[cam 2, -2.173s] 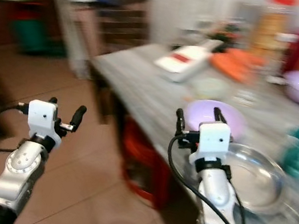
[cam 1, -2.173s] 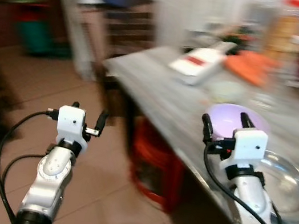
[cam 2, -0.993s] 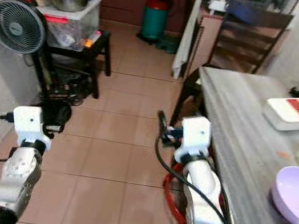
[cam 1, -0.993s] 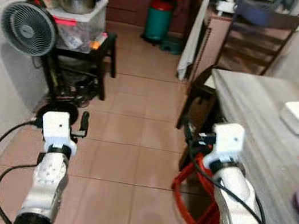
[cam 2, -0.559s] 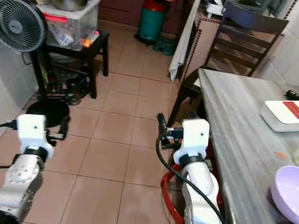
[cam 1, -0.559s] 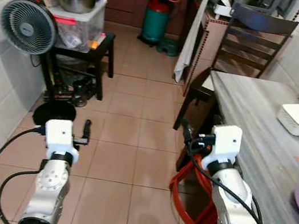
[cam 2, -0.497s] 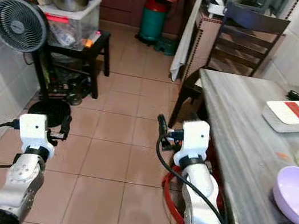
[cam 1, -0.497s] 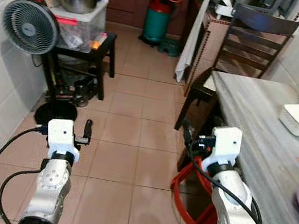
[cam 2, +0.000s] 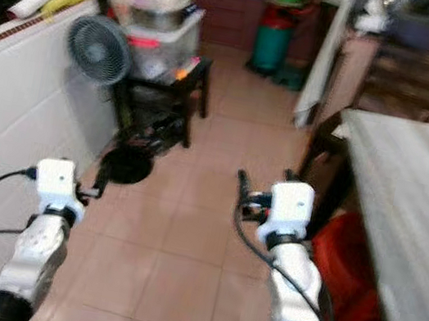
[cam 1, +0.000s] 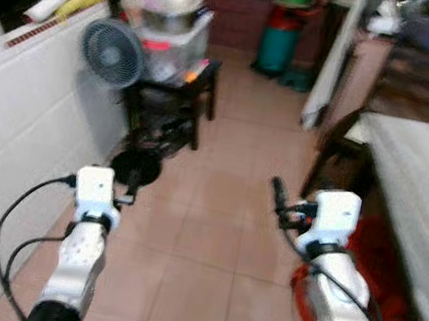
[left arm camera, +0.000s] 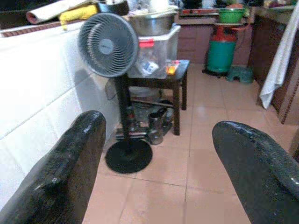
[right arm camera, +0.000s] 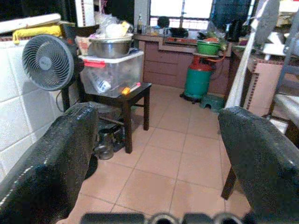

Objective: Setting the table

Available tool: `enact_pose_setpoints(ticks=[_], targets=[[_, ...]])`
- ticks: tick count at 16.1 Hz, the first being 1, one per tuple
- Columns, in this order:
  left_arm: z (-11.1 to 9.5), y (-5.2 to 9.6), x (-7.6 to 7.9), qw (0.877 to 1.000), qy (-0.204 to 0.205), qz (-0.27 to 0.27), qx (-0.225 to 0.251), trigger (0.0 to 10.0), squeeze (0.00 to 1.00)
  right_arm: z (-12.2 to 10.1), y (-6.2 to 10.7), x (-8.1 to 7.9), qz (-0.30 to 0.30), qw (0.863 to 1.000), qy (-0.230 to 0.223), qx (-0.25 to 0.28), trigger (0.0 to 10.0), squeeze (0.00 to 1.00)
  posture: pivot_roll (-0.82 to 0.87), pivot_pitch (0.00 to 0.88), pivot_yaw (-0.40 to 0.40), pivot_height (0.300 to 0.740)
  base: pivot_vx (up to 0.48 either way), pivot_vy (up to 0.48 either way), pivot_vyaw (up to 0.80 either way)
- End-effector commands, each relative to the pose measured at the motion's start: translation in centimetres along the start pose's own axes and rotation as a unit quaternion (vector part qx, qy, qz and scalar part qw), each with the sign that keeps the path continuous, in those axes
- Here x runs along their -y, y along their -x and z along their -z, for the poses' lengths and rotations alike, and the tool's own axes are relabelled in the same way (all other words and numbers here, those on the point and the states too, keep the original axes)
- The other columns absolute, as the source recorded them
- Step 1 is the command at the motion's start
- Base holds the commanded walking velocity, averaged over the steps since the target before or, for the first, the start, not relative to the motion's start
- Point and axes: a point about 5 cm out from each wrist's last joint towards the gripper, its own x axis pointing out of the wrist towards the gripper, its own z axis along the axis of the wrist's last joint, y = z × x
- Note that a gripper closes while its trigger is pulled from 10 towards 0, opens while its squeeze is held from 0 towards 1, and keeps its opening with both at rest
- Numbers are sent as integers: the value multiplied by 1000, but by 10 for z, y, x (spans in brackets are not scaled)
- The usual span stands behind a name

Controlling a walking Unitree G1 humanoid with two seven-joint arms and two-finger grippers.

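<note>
The view has swung off the worktop toward the fan ahead of both grippers' wide-open, empty fingers, so table-setting is paused.

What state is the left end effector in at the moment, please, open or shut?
Open. In the left wrist view the left end effector has its two black fingers wide apart, with bare floor tiles between them and nothing held.

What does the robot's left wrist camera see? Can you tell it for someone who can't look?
The left gripper is open and holds nothing, above a tiled floor. Ahead, a grey standing fan stands by a white tiled wall, beside a small dark table bearing a clear box.
</note>
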Motion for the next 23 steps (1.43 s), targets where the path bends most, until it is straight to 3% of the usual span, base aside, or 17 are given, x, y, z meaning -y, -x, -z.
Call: enact_pose_setpoints(ticks=[1,4,17,21,23], targets=[[-1,-2,-8,1000,-9,-5,2,10000,0,-6,-3,-9,-9,1000,-7,15,10000,0,-15,0,41,740,0,368,450],[-1,-2,-7,1000,-10,-4,3,10000,0,-7,-4,-8,-7,1000,-6,17,10000,0,-14,0,39,740,0,446,465],[2,-5,-8,1000,-15,-2,-2,10000,0,-4,-4,-7,6,1000,-19,10,10000,0,-20,0,44,740,0,480,0],[9,-2,-9,1000,-22,4,-19,10000,0,1,-3,-7,5,1000,-17,3,10000,0,-16,0,42,740,0,480,0],[31,5,-1,996,-13,45,-75,10000,0,20,-2,-5,10,999,-28,-35,10000,0,-11,0,34,740,0,0,0]])
